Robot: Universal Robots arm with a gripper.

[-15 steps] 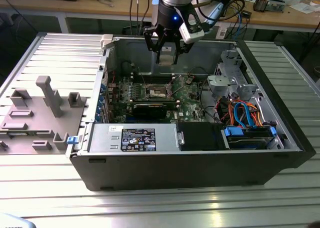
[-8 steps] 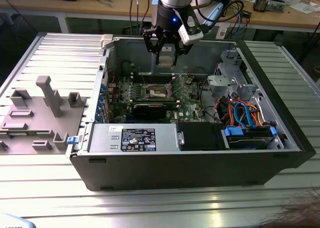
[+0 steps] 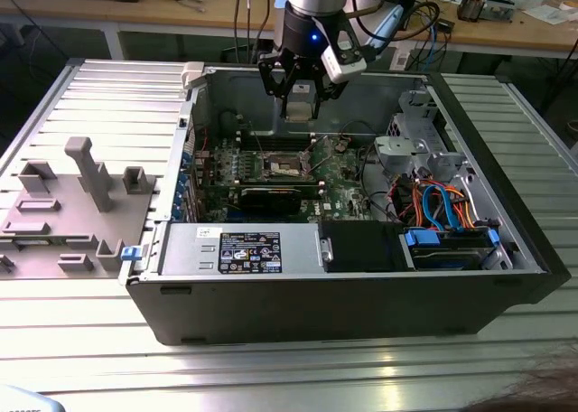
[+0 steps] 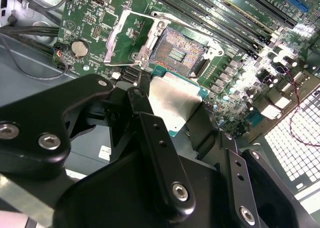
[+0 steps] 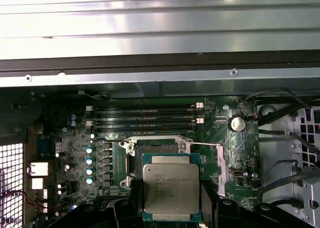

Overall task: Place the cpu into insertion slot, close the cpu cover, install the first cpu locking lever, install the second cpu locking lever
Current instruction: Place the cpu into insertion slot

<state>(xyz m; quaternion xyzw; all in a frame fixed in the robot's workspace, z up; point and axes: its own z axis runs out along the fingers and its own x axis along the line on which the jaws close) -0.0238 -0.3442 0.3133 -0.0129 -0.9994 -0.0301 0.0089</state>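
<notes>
At the exterior view's left, you have a grey fixture tray (image 3: 72,204) with upright pegs and holders, resting on the ribbed metal table (image 3: 506,105). Just beside it lies the open computer case (image 3: 343,294), with a silvery power supply (image 3: 244,249) along its near edge.

Toward the middle of the case, the green motherboard (image 3: 343,173) lies flat, with a black card (image 3: 271,198) standing just in front of the insertion slot (image 3: 282,166). Your gripper (image 3: 298,105) hangs above that slot, clear of the board. It pinches the cpu (image 5: 171,190) by two opposite edges, one black finger (image 5: 131,208) on each side, with the metal top facing the first wrist view.

In the second wrist view the cpu (image 4: 172,100) is held level, just short of the insertion slot (image 4: 177,50) and not yet in it. The slot's gold contact field is bare. The cpu cover (image 4: 122,38) is flipped open, on the side of the slot nearer the round coin battery (image 4: 77,48). The memory slots (image 5: 145,115) run beside the socket on its far side.

At the exterior view's right, a metal drive cage (image 3: 411,136) stands over a bundle of blue and orange cables (image 3: 442,204).
</notes>
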